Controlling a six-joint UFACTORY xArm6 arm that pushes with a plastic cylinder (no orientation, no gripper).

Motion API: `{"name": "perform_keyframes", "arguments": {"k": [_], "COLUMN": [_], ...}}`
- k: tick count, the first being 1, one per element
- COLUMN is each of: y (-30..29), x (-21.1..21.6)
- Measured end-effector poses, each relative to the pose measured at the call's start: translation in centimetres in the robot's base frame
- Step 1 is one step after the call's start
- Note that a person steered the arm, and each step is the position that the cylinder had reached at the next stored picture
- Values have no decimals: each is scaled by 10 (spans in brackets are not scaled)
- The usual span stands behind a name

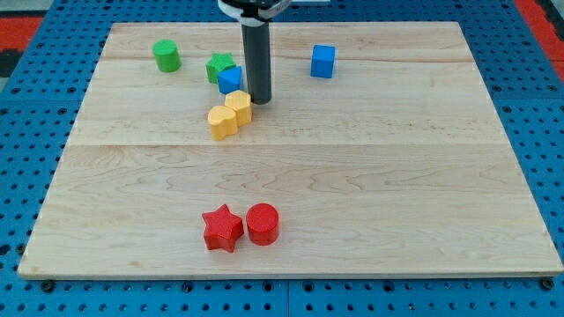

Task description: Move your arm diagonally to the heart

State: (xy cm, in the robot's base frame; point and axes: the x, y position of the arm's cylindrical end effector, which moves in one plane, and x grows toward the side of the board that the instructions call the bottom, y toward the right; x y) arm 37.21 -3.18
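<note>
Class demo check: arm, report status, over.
My tip down beside the yellow pair, right of the small blue block. Heart shape distinguishable among the yellow blocks. Nothing between tip and them.

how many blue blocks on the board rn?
2. A blue cube at the view's top right of centre, standing alone. A second blue block, shape unclear, sits just left of my tip, against the green star. The rod may hide others.
</note>
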Motion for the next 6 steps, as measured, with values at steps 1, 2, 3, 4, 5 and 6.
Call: {"name": "perform_keyframes", "arguments": {"k": [1, 2, 3, 4, 5, 6], "y": [3, 3, -7, -12, -13, -9], "x": [26, 70, 93, 94, 94, 95]}}
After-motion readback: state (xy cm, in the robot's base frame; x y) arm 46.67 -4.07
